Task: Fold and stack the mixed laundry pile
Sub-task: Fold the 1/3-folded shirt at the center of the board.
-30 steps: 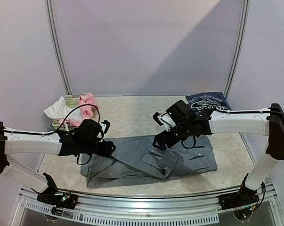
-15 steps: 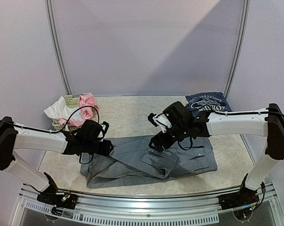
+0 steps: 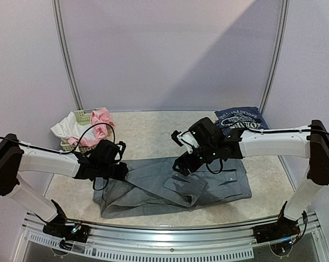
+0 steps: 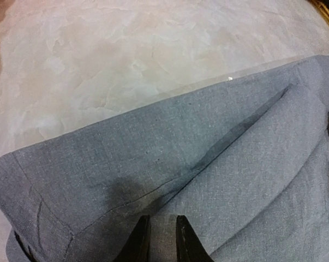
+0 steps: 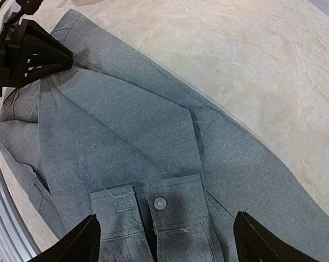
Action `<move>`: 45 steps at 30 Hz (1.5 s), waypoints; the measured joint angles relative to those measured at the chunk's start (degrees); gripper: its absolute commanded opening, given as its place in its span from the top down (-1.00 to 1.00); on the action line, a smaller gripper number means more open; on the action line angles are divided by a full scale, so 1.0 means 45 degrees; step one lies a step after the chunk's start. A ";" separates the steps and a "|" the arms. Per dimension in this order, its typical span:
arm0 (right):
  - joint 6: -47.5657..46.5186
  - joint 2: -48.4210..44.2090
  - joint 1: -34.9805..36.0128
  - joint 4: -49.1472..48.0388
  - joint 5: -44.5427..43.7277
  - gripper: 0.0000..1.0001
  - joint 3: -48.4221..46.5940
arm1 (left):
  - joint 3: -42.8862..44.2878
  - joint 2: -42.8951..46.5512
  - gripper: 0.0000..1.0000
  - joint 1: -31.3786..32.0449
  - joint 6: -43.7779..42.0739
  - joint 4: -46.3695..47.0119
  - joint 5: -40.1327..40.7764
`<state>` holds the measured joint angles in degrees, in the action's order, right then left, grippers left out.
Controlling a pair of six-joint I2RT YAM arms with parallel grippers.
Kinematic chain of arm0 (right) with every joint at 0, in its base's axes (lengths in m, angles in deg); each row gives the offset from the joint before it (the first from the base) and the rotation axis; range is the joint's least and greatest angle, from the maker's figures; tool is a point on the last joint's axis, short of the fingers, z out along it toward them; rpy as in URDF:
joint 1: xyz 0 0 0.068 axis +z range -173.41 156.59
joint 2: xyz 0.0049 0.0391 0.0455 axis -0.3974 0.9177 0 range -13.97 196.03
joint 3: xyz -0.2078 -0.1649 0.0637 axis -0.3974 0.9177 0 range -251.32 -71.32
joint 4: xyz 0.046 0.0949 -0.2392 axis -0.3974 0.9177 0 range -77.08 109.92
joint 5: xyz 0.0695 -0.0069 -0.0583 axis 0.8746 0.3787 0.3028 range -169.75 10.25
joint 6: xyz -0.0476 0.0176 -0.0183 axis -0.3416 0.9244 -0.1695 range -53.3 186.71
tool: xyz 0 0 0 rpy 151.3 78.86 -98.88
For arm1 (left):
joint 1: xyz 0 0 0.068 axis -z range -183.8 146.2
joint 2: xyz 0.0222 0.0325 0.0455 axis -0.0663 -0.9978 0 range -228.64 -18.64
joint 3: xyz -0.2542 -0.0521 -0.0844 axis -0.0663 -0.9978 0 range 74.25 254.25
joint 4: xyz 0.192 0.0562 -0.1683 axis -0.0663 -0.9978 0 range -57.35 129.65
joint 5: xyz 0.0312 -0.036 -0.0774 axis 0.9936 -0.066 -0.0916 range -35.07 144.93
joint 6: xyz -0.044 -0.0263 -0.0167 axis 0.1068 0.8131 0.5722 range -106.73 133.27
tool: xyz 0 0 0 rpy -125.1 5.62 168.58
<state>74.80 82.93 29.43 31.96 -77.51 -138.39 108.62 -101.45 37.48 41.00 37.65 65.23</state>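
The grey long-sleeved shirt lies spread and partly folded across the front of the table. My left gripper [image 3: 123, 172] sits low on the shirt's left end; in the left wrist view its fingers [image 4: 160, 219] stand almost together with a small gap still between them. My right gripper [image 3: 180, 164] hovers open over the middle, its fingers [image 5: 165, 217] wide on either side of the buttoned cuff [image 5: 175, 210]. A navy printed tee [image 3: 241, 118] lies folded at the back right. Pink [image 3: 101, 117] and white [image 3: 66, 128] pieces hang over the basket.
A small pale-green lattice basket [image 3: 82, 115] stands at the back left. Bare pale tabletop [image 3: 148, 136] stretches behind the shirt. Straight metal poles [image 3: 69, 60] rise at both back corners, and a metal rail [image 3: 169, 240] runs along the near edge.
My left gripper's fingers have come almost together on the shirt's left end. The right gripper drifted slightly left and stayed open.
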 measured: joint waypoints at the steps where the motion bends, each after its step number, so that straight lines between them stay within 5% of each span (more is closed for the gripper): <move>1: -0.0019 0.0024 0.0010 0.0005 -0.0010 -0.71 -0.0044 | 0.0000 0.0000 0.68 0.0000 0.0000 0.0000 0.0053; 11: -0.0539 0.1093 0.0471 0.0461 0.0078 -0.62 -0.1409 | -0.0010 0.0000 0.71 0.0000 0.0005 0.0000 0.0321; 25: -0.1336 0.3313 0.1496 0.2059 0.0869 -0.18 -0.2511 | -0.0291 -0.0005 0.73 0.0000 0.0092 0.0010 0.0452; 45: -0.1457 0.3910 0.1511 0.2856 0.0097 0.99 -0.2968 | -0.0350 -0.0058 0.76 0.0000 0.0151 0.0010 0.0461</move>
<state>68.25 100.52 36.22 44.82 -77.08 -151.74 107.05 -101.71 37.48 41.68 37.69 67.31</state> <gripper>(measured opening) 0.066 0.124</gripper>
